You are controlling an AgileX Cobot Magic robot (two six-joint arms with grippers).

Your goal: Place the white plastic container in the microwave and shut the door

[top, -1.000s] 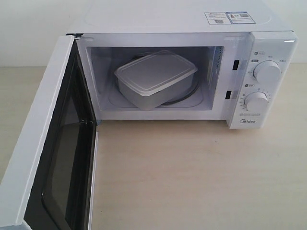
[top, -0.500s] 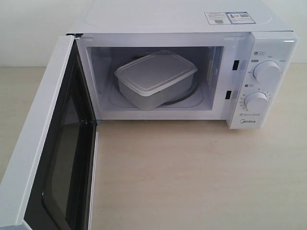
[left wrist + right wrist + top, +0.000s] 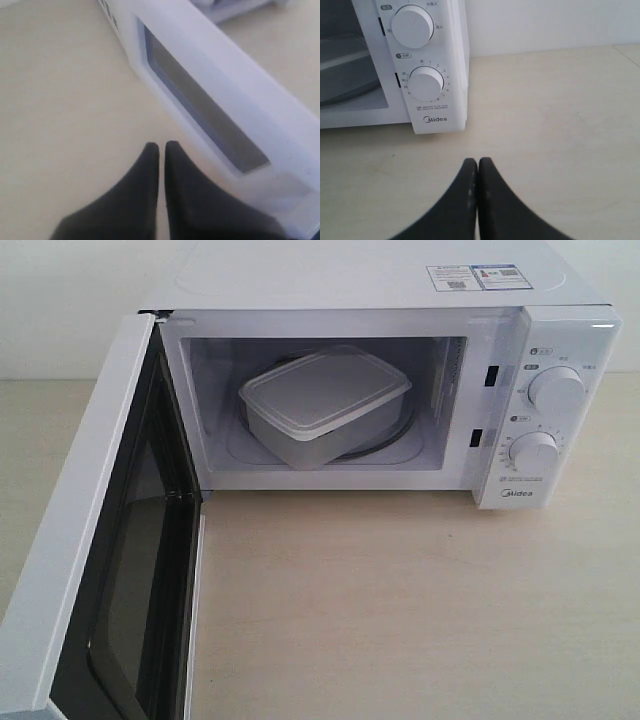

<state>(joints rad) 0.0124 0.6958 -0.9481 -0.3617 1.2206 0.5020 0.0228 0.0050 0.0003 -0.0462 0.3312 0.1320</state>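
The white plastic container (image 3: 322, 403) sits lidded and askew on the glass turntable inside the microwave (image 3: 380, 285). The door (image 3: 95, 540) is swung wide open to the left, its dark window facing inward. Neither arm shows in the exterior view. In the left wrist view my left gripper (image 3: 162, 146) is shut and empty over the table, close beside the outer face of the door (image 3: 215, 95). In the right wrist view my right gripper (image 3: 477, 162) is shut and empty, in front of the microwave's dial panel (image 3: 422, 65).
The light wooden table (image 3: 420, 610) stretches in front of the microwave. A pale wall stands behind it. The open door juts toward the table's front left.
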